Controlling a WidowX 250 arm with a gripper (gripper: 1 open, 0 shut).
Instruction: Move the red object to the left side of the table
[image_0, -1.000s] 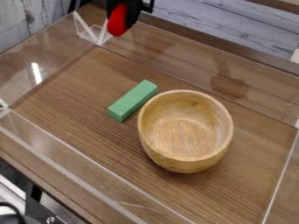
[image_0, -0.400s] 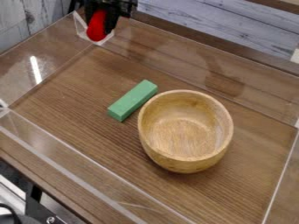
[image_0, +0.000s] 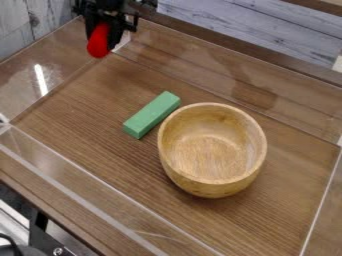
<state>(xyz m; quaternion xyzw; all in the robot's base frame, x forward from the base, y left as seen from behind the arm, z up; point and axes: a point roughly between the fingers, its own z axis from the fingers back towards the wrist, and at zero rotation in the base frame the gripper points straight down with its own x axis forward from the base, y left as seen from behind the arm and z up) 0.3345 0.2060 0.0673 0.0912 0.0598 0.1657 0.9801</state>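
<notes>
Nearest you, the clear acrylic wall (image_0: 147, 215) fences the front edge of the table (image_0: 80, 110), there by the look of it to keep loose pieces from rolling off. Just behind it sits the wooden bowl (image_0: 213, 148), upright and empty, with the green block (image_0: 151, 114) lying flat just beside its left rim; whether the two touch is hard to tell. Neither belongs to your job, and both lie well apart from the action. Far back at the upper left, your gripper (image_0: 100, 42) hangs from above, pointing steeply down, its jaws part closed and pinching the red object (image_0: 99, 40), which is held between them over the table's far left corner, near the back wall. Whether it has met the wood you cannot tell from this angle. The ball looks to be on the side it is meant for, so the remaining step is probably to set it down and let go.
</notes>
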